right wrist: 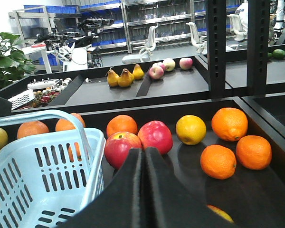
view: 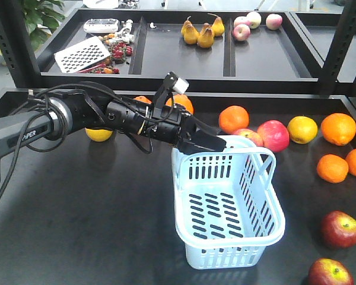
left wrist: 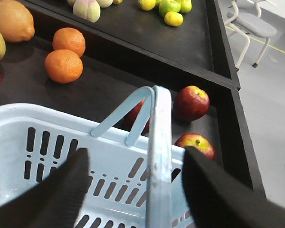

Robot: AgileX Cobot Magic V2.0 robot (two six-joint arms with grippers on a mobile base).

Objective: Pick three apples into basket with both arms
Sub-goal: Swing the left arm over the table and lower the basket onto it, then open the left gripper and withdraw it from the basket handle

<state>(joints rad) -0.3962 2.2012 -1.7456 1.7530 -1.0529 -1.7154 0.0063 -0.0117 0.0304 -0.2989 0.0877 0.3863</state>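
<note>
Left gripper [left wrist: 137, 154] straddles the handle [left wrist: 160, 142] of the empty basket [view: 256, 178], jaws apart, unclamped. Next, likely pulling back from the basket.

Pale blue slotted basket [view: 228, 256], maroon-red apples [view: 339, 228] with yellow-green patches, black fingers [left wrist: 61, 194]

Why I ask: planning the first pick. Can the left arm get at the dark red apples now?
Probably not directly: the left gripper straddles the basket handle, and the basket stands between it and the apples.
</note>
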